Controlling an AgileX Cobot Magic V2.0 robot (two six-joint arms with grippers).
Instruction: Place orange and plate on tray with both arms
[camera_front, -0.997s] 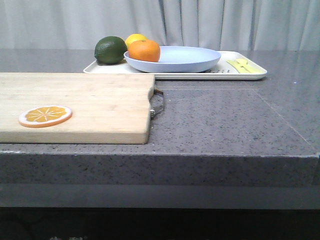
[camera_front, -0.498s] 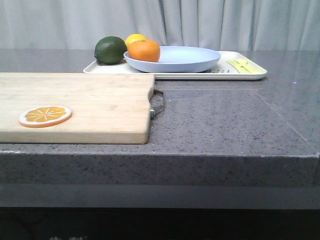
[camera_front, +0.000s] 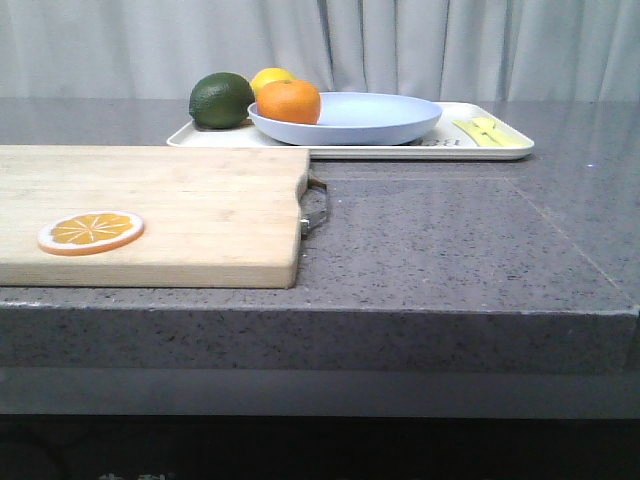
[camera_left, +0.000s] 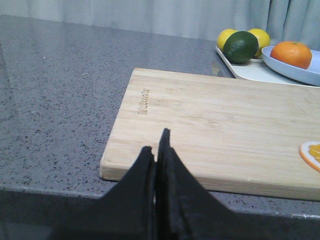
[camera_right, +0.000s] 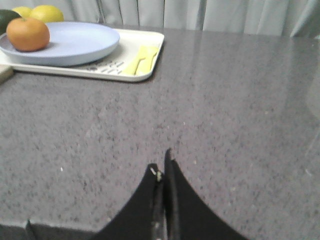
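Observation:
The orange (camera_front: 289, 101) lies in the left part of the pale lavender-blue plate (camera_front: 370, 118), which rests on the cream-white tray (camera_front: 440, 148) at the back of the counter. The orange (camera_left: 295, 53) and plate (camera_left: 295, 71) also show in the left wrist view, and the orange (camera_right: 28, 34), plate (camera_right: 80, 42) and tray (camera_right: 145, 60) in the right wrist view. My left gripper (camera_left: 156, 142) is shut and empty, low at the near edge of the cutting board. My right gripper (camera_right: 161, 161) is shut and empty over bare counter, well short of the tray. Neither arm shows in the front view.
A wooden cutting board (camera_front: 180, 210) with a flat orange slice (camera_front: 91, 232) fills the near left. A dark green lime (camera_front: 221, 100) and a yellow lemon (camera_front: 270, 78) sit at the tray's left end, and yellow cutlery (camera_front: 490, 132) at its right end. Curtains hang behind.

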